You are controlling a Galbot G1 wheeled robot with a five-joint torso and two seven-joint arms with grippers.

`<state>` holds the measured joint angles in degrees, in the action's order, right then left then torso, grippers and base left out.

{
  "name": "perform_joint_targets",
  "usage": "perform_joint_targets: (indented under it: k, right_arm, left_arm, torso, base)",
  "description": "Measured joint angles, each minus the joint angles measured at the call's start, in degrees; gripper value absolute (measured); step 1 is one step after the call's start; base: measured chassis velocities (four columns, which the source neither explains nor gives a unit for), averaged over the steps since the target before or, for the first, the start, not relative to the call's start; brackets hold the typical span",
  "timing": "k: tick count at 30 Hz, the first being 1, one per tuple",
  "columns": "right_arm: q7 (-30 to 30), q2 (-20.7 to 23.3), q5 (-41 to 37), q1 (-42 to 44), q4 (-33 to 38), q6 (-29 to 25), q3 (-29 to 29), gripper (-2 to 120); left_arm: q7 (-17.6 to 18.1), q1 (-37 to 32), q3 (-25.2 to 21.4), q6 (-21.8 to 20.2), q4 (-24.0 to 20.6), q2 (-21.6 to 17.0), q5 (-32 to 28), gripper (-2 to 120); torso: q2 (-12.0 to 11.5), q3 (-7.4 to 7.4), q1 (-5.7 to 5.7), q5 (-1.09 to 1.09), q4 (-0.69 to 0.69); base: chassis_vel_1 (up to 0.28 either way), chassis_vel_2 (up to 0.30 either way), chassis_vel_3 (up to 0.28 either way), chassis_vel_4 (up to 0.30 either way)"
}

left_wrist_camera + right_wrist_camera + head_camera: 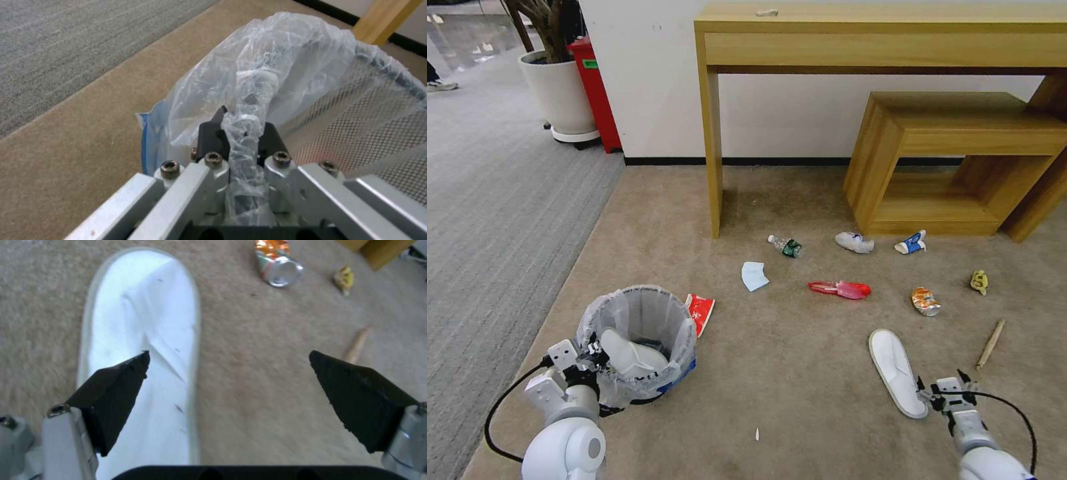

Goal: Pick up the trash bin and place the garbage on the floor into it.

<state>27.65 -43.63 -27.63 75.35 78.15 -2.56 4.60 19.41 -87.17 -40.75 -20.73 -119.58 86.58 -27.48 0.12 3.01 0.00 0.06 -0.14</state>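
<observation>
Meanwhile, the right gripper (229,373), jaws spread wide, hovered by the heel of the flat white slipper (897,372), whose length ran away from it, while the left gripper (242,140) pinched the bag-lined mesh bin's (637,343) rim.

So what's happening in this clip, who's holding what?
The left gripper is clamped on the bag-lined rim of the trash bin, which already holds one white slipper. The right gripper hangs open by the second slipper on the floor. A mask, bottle, red wrapper, crushed can and wooden stick lie scattered on the carpet.
</observation>
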Motion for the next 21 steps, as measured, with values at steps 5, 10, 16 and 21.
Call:
perform_joint_targets:
  k: [5,10,16,21]
  right_arm:
    - [-0.78,-4.93,0.43,-8.12,-7.52,-0.75,-5.16,94]
    - [-1.21,-6.94,0.59,-11.19,-11.39,-1.29,-7.05,93]
    - [-1.66,-8.91,1.00,-13.79,-16.10,-2.50,-8.52,93]
    - [-2.35,-9.68,0.95,-15.51,-18.56,-3.13,-9.27,93]
  left_arm:
    - [-0.02,-0.77,-0.31,0.20,-0.73,0.34,0.18,3]
    - [-0.03,-1.13,-0.51,0.28,-1.07,0.31,0.17,3]
    - [-0.09,-1.30,-0.49,0.49,-1.11,0.26,0.10,3]
    - [-0.14,-1.33,-0.51,0.55,-1.12,0.23,0.07,3]
  torso:
    - [0.00,0.00,0.00,-0.02,0.02]
    - [0.00,0.00,0.00,0.00,0.01]
    - [0.00,0.00,0.00,-0.02,0.00]
    - [0.00,0.01,0.00,-0.02,0.00]
  base:
    - [0.000,0.000,0.000,0.000]
    - [0.000,0.000,0.000,0.000]
    - [0.000,0.000,0.000,0.000]
    - [0.000,0.000,0.000,0.000]
